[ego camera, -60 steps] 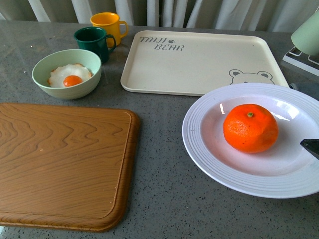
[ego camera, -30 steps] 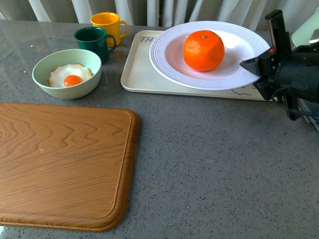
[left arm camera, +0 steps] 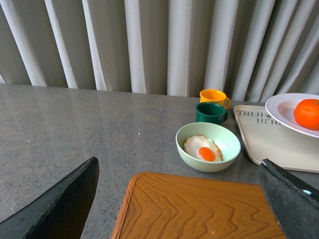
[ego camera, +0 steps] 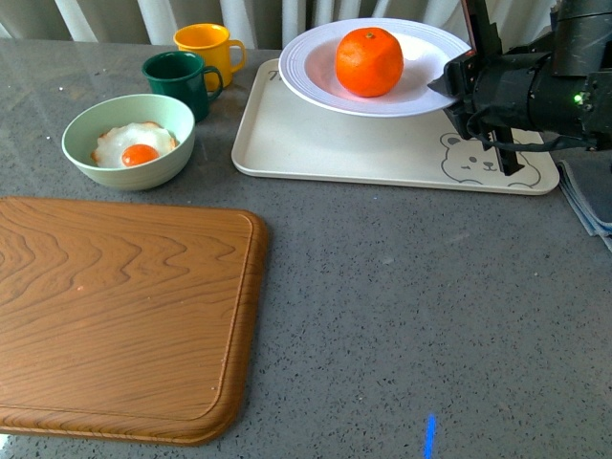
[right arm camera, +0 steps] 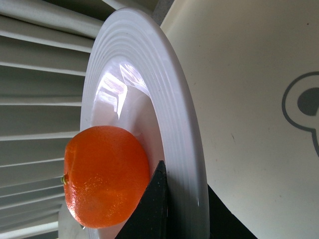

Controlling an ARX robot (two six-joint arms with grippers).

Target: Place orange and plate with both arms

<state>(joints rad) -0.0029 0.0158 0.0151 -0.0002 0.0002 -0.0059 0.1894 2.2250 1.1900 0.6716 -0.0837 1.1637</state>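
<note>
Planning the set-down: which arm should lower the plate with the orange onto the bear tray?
Right. The right end effector is clamped on the plate rim, orange aboard, over the tray. The left end effector is open near the cutting board, well away from the plate.

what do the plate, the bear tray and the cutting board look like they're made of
The plate looks like glazed ceramic or melamine: glossy white, with highlights in its centre. The bear tray looks like matte plastic: dull cream, printed design. The cutting board shows wood grain, though it could be a print.
</note>
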